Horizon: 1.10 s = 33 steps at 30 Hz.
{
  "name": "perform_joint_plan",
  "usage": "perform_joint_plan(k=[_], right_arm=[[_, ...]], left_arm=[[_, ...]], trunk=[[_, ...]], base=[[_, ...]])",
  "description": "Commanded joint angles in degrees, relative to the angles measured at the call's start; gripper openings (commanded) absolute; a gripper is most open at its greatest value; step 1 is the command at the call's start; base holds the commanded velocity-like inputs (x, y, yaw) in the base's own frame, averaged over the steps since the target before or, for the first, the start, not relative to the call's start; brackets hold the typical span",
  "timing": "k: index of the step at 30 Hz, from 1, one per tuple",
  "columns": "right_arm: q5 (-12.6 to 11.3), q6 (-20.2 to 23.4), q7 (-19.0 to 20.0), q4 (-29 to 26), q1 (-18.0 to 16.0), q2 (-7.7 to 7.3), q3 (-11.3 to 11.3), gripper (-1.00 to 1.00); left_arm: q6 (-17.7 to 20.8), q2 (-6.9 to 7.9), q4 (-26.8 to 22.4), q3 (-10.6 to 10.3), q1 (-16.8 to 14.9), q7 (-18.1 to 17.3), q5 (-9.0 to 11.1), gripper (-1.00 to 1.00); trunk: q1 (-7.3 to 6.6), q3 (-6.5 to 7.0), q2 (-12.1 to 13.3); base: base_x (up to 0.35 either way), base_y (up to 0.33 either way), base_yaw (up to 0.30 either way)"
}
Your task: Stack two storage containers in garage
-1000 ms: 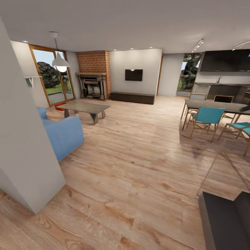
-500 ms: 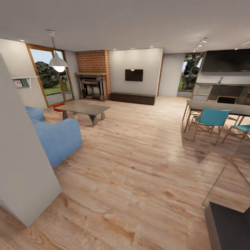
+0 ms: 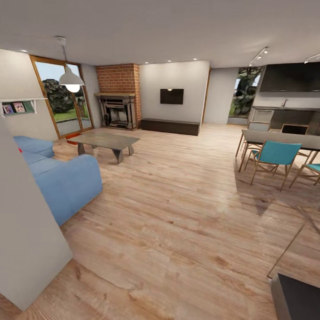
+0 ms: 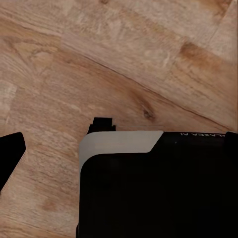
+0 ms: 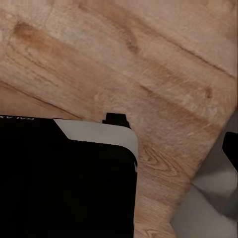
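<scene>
Across the head view, light wood-plank floor (image 3: 178, 213) of the living room: blue sofa (image 3: 58, 178) at left behind a cream wall corner (image 3: 26, 249), coffee table (image 3: 104, 141) before the brick fireplace (image 3: 118, 95), an orange-red sliver of storage container (image 3: 72, 136) past the table. Teal chairs (image 3: 273, 155) at right.

Under the left wrist, dark robot body (image 4: 158, 188) over planks; gripper state: cannot tell.

Under the right wrist, likewise, dark body (image 5: 64, 183); cannot tell.

1. The living room floor (image 3: 178, 213) is light honey-brown wood plank with darker grain streaks and knots.
2. The sofa (image 3: 62, 182) is plain soft blue.
3. The fireplace (image 3: 119, 79) is red-orange brick around a dark grey hearth.
4. The dining chair (image 3: 276, 153) is teal on pale wooden legs.
5. The pendant lamp (image 3: 71, 80) is white.
6. The coffee table (image 3: 104, 141) is dull grey.
7. A thin orange-red strip (image 3: 73, 137) shows beyond the coffee table.
</scene>
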Motion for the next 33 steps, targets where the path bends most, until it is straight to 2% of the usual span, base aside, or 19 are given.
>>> perform_joint_plan(k=[1,33], right_arm=[[-0.5,-0.3,-0.1,0.2,-0.1,0.05,0.5,1.0],[-0.7,-0.3,0.0,0.2,-0.1,-0.04,0.5,1.0]], left_arm=[[0.1,-0.01,0.0,0.0,0.0,0.0,0.3,1.0],[0.1,-0.01,0.0,0.0,0.0,0.2,0.3,1.0]], trunk=[[0.04,-0.07,0.0],[0.04,-0.07,0.0]], base=[[0.322,0.0,0.0],[0.322,0.0,0.0]])
